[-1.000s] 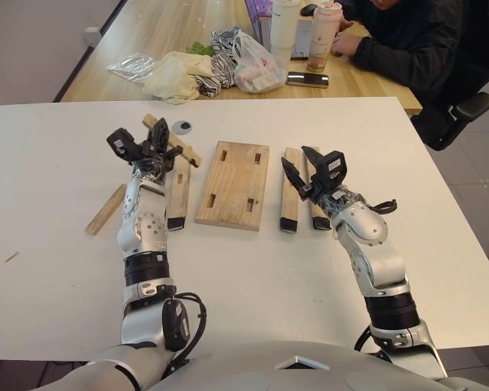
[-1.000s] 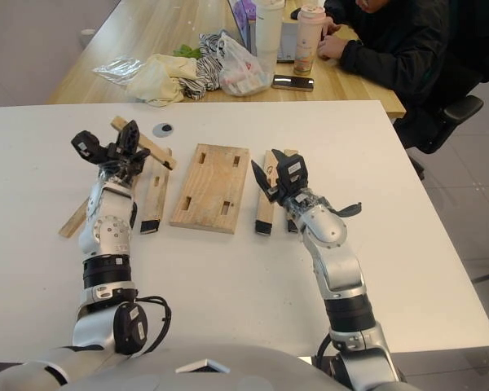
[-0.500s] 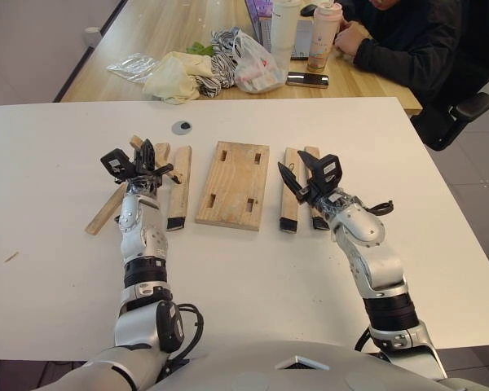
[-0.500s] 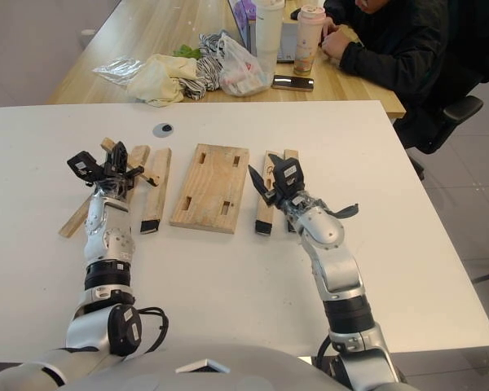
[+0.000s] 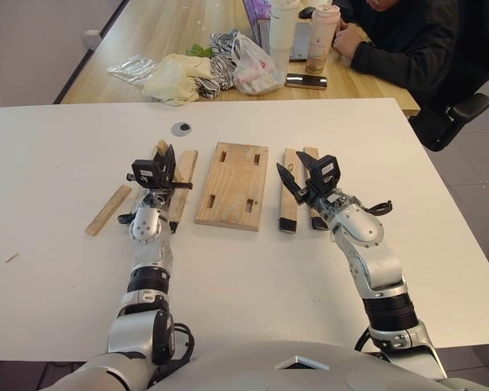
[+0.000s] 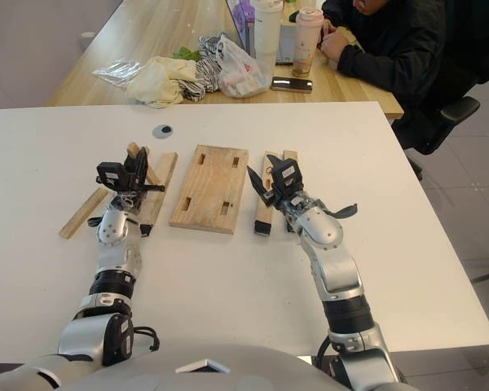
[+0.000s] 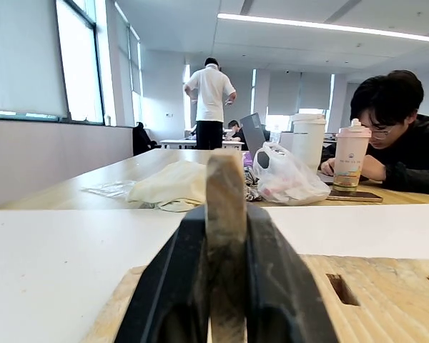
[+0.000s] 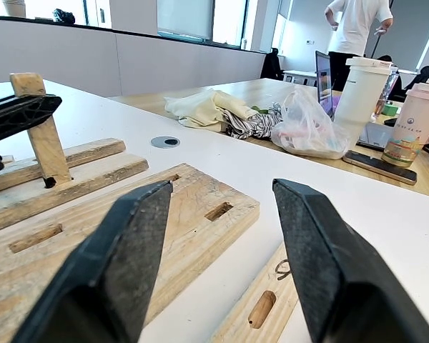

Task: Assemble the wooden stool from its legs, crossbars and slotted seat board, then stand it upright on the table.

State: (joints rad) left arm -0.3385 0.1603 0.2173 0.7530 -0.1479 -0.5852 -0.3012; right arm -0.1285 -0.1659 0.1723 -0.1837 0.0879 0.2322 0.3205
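Observation:
The slotted seat board (image 5: 232, 185) lies flat in the middle of the white table (image 5: 57, 155). My left gripper (image 5: 159, 173) is just left of it, shut on a short wooden bar (image 7: 225, 186) that stands nearly upright between the fingers (image 7: 175, 286). Under that gripper a dark-tipped leg (image 5: 182, 186) lies on the table. Two more legs (image 5: 291, 189) lie right of the board. My right gripper (image 5: 301, 175) hovers open over their far ends, holding nothing. A loose stick (image 5: 107, 209) lies further left.
A grey disc (image 5: 180, 128) sits behind the left parts. A small splinter (image 5: 11, 257) lies near the left edge. Beyond the white table, a wooden table (image 5: 147, 24) carries bags, cups and a phone, with a person seated at it.
My left gripper has come down and turned, bringing the slanted bar it already held nearly upright. The right gripper has barely shifted.

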